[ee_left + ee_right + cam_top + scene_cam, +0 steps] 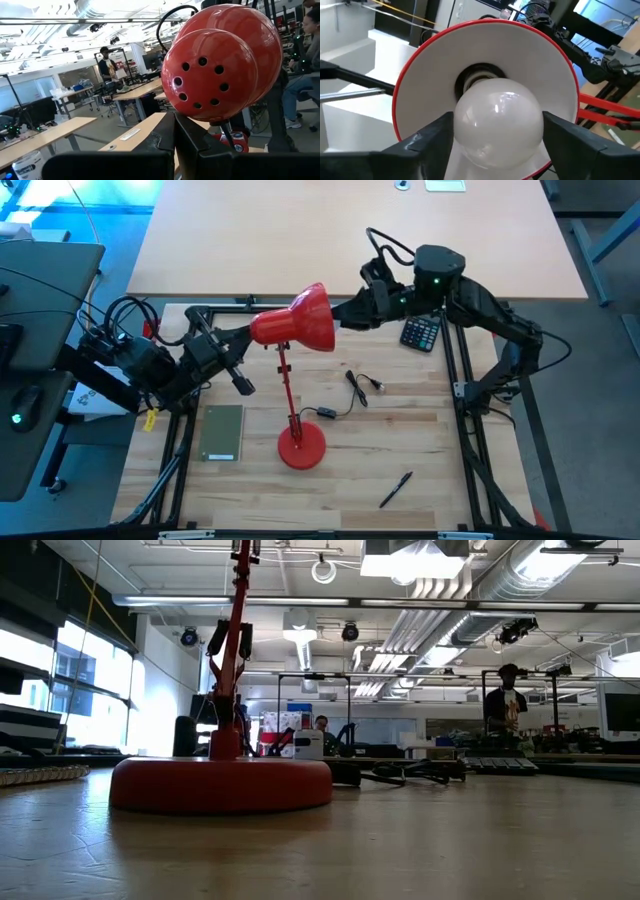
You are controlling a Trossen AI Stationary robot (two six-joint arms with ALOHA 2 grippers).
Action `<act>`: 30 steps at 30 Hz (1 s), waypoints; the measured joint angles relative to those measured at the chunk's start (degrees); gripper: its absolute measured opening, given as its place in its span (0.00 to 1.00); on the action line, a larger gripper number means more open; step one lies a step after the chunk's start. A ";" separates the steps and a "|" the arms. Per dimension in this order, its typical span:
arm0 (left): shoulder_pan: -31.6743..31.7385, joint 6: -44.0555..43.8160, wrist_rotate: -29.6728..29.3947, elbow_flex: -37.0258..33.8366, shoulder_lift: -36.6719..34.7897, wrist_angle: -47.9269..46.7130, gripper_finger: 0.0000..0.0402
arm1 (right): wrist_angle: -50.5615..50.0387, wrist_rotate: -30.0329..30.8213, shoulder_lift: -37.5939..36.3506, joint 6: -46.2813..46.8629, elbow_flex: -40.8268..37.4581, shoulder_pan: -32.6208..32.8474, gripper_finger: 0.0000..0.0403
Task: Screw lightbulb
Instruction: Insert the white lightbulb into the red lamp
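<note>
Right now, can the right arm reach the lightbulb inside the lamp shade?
Probably yes. The right gripper sits at the lamp shade's open mouth, its fingers flanking the lightbulb, with nothing between.

Likely robotics lab: exposed ducts (470,580), long workbenches (55,132).

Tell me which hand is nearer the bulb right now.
Right. The right hand has a finger on each side of the bulb at the shade's open mouth. The left hand is shut behind the shade, at its rear.
</note>
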 joint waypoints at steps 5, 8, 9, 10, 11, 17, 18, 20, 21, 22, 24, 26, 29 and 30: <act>0.00 -1.68 0.08 0.00 0.00 0.02 0.00 | 0.10 -1.02 0.00 -6.10 0.00 0.00 0.57; 0.00 -3.68 0.46 0.00 0.00 0.33 0.00 | 0.08 -2.51 0.00 -10.96 0.00 -0.03 0.56; 0.00 -4.76 0.65 0.00 0.00 0.35 0.00 | 0.07 -2.78 0.00 -12.82 0.00 -0.04 0.56; 0.00 -6.05 0.84 0.00 0.00 0.39 0.00 | 0.05 -2.86 0.00 -15.25 0.00 -0.04 0.56; 0.00 -7.66 1.02 0.00 0.00 0.41 0.00 | 0.04 -2.94 0.00 -17.79 0.00 -0.04 0.56; 0.00 -19.60 2.83 0.00 0.00 0.93 0.00 | -0.01 -3.53 -0.07 -36.53 0.00 0.00 0.56; 0.00 -21.29 3.24 0.00 0.02 1.72 0.00 | -0.01 -3.68 -0.07 -40.32 0.00 0.00 0.56; 0.04 -23.85 4.43 0.00 0.02 3.12 0.00 | 0.01 -3.76 -0.09 -47.38 0.00 0.00 0.56; 0.04 -24.62 4.93 0.02 0.00 3.48 0.00 | 0.01 -3.78 -0.09 -51.10 0.00 0.00 0.56; 0.04 -25.07 5.11 0.02 -0.02 3.76 0.00 | 0.01 -3.83 -0.09 -54.68 0.00 0.01 0.56; 0.02 -25.52 5.21 0.02 0.02 4.43 0.00 | 0.01 -3.82 -0.09 -62.34 0.00 0.07 0.56; 0.02 -25.52 5.48 0.02 0.02 4.97 0.00 | 0.05 -3.74 -0.11 -69.78 0.02 0.07 0.56; 0.02 -25.54 5.42 0.02 -0.04 5.49 0.00 | 0.05 -3.58 -0.11 -80.17 0.02 0.07 0.56; 0.02 -25.54 5.44 0.02 -0.04 5.77 0.00 | 0.05 -3.47 -0.11 -83.59 0.02 0.07 0.56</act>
